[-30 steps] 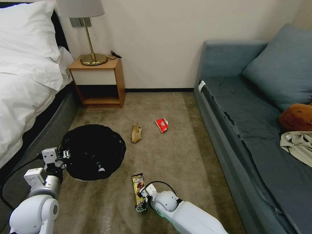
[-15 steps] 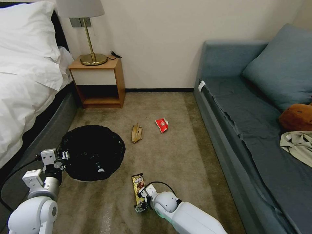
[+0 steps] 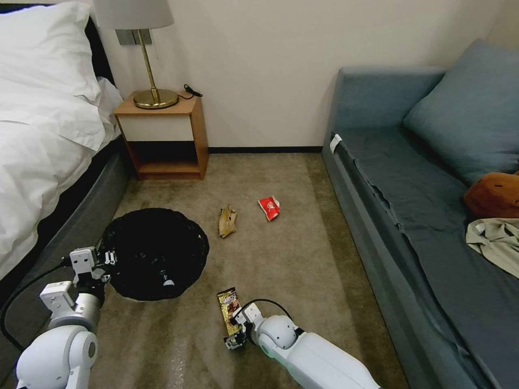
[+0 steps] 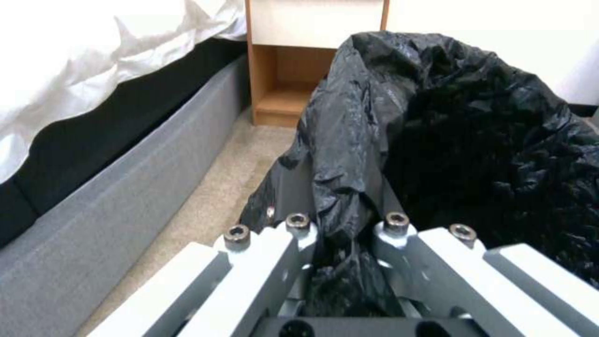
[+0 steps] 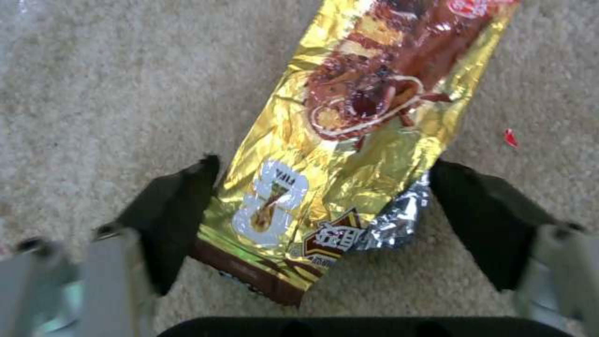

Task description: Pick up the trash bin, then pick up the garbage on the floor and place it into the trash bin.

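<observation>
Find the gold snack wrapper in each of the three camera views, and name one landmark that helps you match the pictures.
Head view: the snack wrapper lies on the carpet, low and centre, just ahead of the right end effector.
Left wrist view: not in this picture; the left end effector grips the trash bin liner here.
Right wrist view: the wrapper runs from the centre to the upper edge, its near end between the open fingers.
Shared landmark: the tan carpet.

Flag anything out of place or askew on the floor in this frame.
Three litter pieces lie loose on the carpet: a gold-brown foil snack wrapper between the open right end effector's fingers, a tan paper scrap, and a red-and-white packet. The left end effector pinches the black-lined bin.
</observation>
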{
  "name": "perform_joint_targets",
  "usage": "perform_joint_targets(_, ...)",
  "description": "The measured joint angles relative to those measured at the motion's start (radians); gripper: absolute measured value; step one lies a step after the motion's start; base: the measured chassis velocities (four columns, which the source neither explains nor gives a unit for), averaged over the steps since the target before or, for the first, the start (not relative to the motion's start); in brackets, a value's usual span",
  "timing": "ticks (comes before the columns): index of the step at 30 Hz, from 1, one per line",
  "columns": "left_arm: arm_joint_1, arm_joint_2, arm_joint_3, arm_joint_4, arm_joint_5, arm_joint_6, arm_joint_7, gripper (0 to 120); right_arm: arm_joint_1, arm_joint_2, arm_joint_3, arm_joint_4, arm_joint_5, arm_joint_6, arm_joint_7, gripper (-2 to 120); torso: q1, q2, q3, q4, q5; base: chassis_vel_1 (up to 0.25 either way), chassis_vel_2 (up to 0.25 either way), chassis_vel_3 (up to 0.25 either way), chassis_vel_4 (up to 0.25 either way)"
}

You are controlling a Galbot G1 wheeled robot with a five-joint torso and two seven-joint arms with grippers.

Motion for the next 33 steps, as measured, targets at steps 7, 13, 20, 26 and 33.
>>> perform_joint_targets(7, 0.001, 0.002, -0.004, 0.0, 0.0, -0.005, 0.002, 4, 0.002, 0.001, 0.0, -0.004, -0.002, 0.009, -0.016, 57, 0.0, 0.0, 0.0, 0.0, 0.0, 0.0, 0.0, 0.0, 0.0)
perform_joint_targets(13, 0.003, 0.0, -0.004, 0.002, 0.0, -0.011, 0.004, 4, -0.007, -0.002, 0.0, -0.002, -0.008, 0.012, -0.022, 36, 0.0, 0.0, 0.0, 0.0, 0.0, 0.0, 0.0, 0.0, 0.0)
perform_joint_targets(20, 0.005, 0.0, -0.005, 0.002, 0.001, -0.012, 0.004, 4, -0.012, -0.006, 0.006, 0.01, -0.012, 0.015, -0.028, 16, 0.0, 0.0, 0.0, 0.0, 0.0, 0.0, 0.0, 0.0, 0.0)
perform_joint_targets(26, 0.014, 0.0, -0.006, -0.002, -0.001, -0.016, 0.005, 4, -0.023, -0.013, 0.052, 0.05, -0.015, 0.018, -0.029, 0, 0.0, 0.0, 0.0, 0.0, 0.0, 0.0, 0.0, 0.0, 0.0)
perform_joint_targets(33, 0.015, 0.004, -0.007, -0.002, -0.005, -0.018, 0.005, 4, -0.024, -0.023, 0.113, 0.084, -0.019, 0.023, -0.029, 0, 0.0, 0.0, 0.0, 0.0, 0.0001, 0.0, 0.0, 0.0, 0.0)
